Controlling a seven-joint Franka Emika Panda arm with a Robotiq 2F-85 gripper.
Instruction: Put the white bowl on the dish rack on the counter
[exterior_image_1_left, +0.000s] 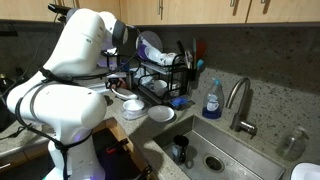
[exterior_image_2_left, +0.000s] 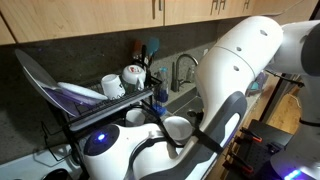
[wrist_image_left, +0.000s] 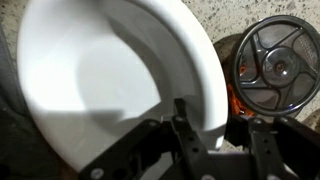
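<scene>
Pincer (wrist_image_left: 222, 128) of the arm stands astride the rim of the round white bowl with the faintly bluish inside (wrist_image_left: 110, 80). One finger (wrist_image_left: 185, 135) is inside the rim and one outside, and a little gap seems to show at the outer one, so I cannot tell if the jaws press the rim or are loose. Around the bowl the wrist view shows the speckled grey-brown stone counter (wrist_image_left: 260, 15) and no wires, so the bowl is low beside the black wire two-tier dish rack (exterior_image_1_left: 165, 70), not on it; whether its base rests on the stone I cannot say. I judge the carrying almost finished: what remains is a clear release and lifting the arm away. The bowl is empty. The rack holds leaning plates (exterior_image_2_left: 80, 95) and a white mug (exterior_image_2_left: 132, 75), with utensils (exterior_image_1_left: 190, 55) in its holder. The inset steel sink (exterior_image_1_left: 225, 150) contains a small dark vessel (exterior_image_1_left: 181, 150). What looks like a jar with a dark round spoked lid stands near the bowl.
</scene>
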